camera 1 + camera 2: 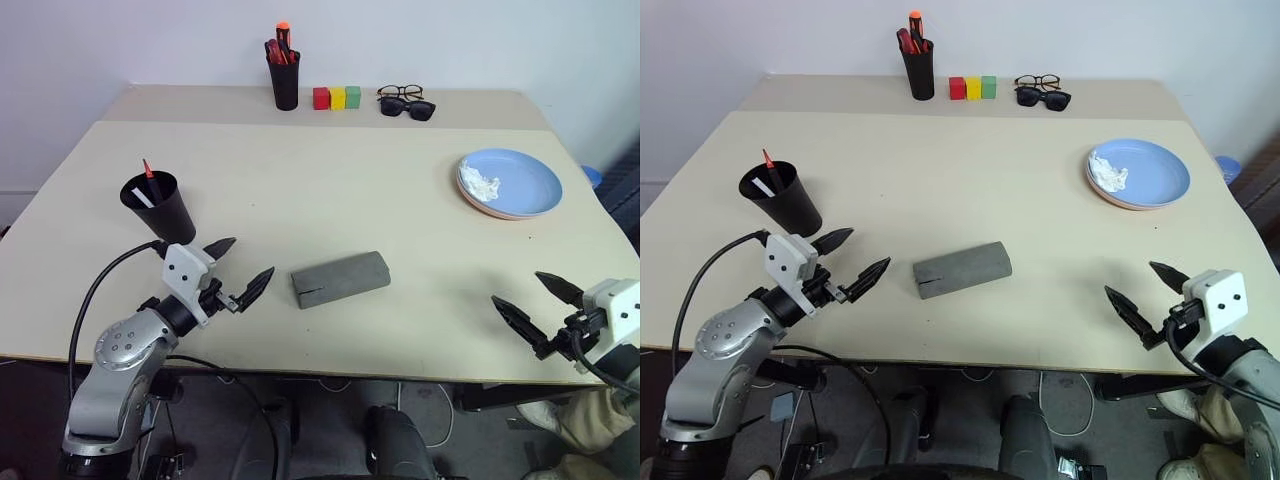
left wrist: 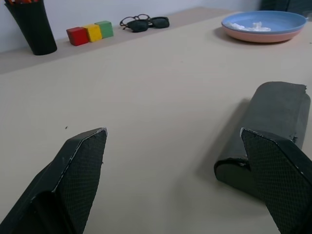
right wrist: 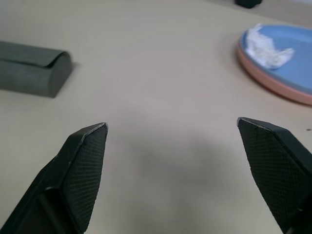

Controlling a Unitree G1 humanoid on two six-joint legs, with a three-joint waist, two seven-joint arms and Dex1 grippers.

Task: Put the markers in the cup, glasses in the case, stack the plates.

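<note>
Both grippers, left [image 1: 238, 268] and right [image 1: 539, 305], spread their fingers wide and empty at the frame's lower corners; the closed grey hard-shell case [image 1: 340, 278] lies centre on the beige tabletop [image 1: 330, 190].

Grey case [image 2: 265, 141] between open grippers [image 2: 80, 168]

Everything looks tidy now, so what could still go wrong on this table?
1. The black cup with both markers stands just behind the open left gripper; a careless swing might tip it.
2. The blue plate on the pink plate holds a white crumpled wad, which may be litter.
3. The grey case is closed; I cannot see the glasses inside.
</note>
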